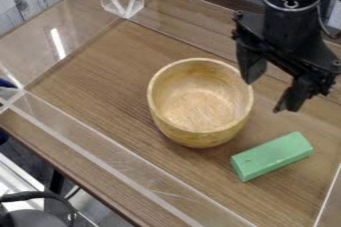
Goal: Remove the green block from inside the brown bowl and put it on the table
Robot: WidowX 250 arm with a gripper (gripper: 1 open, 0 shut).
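Observation:
The green block (272, 156) lies flat on the table (107, 82), just right of and nearer than the brown bowl (200, 101). The bowl's pale interior holds nothing. My black gripper (272, 87) hangs open above the table, to the right of the bowl and above and behind the block. One fingertip is by the bowl's right rim, the other farther right. Nothing is between the fingers.
Low clear acrylic walls (80, 136) edge the tabletop on the left and front. A small clear bracket (122, 0) stands at the far left corner.

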